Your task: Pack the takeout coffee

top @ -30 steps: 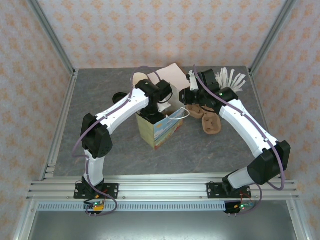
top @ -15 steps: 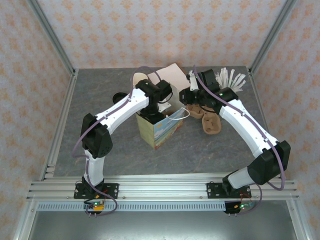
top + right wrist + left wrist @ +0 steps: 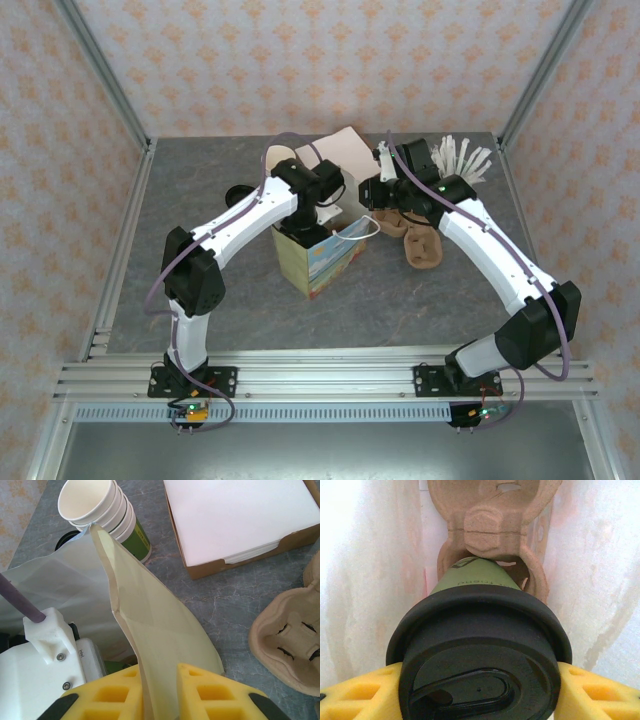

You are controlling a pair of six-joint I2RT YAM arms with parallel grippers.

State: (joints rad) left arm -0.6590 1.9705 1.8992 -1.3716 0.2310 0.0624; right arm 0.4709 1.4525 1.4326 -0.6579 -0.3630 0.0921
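Note:
The takeout coffee (image 3: 480, 645), a green paper cup under a round black lid, sits inside the white-walled paper bag (image 3: 322, 262). My left gripper (image 3: 480, 692) is shut on it, one yellow finger on each side of the lid. A brown pulp carrier (image 3: 492, 525) lies below the cup at the bag's bottom, touching the cup's base. From above, the left gripper (image 3: 318, 208) reaches down into the bag's mouth. My right gripper (image 3: 159, 695) is shut on the bag's upper wall (image 3: 150, 615), holding it beside the opening.
A stack of lidless cream cups (image 3: 100, 510) stands just behind the bag. A shallow box of white napkins (image 3: 240, 520) lies at the back. Pulp carriers (image 3: 425, 248) lie right of the bag, with pale stirrers (image 3: 465, 158) beyond them.

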